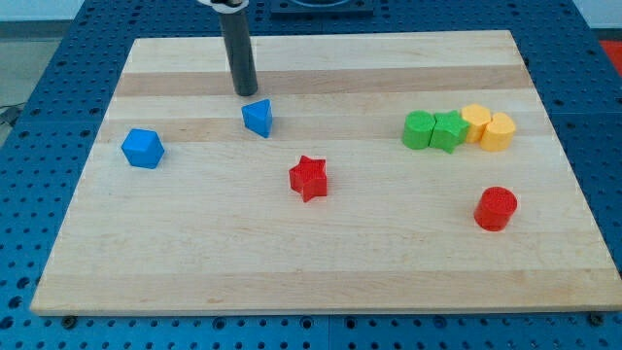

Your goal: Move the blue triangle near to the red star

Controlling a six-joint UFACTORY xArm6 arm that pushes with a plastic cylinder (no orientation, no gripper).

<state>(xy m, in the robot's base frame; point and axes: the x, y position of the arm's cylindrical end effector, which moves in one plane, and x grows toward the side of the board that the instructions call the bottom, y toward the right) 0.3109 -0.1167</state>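
Observation:
The blue triangle (258, 118) lies on the wooden board (321, 262) left of centre, toward the view's top. The red star (309, 178) lies a short way below and to the right of it, with a gap between them. My tip (245, 92) stands just above the blue triangle and slightly to its left, very close to it; I cannot tell whether they touch. The dark rod rises from the tip to the view's top edge.
A blue cube (143, 148) sits near the board's left edge. At the right, a green cylinder (419, 129), green star (449, 131) and two yellow blocks form a row. A red cylinder (496, 208) lies below them.

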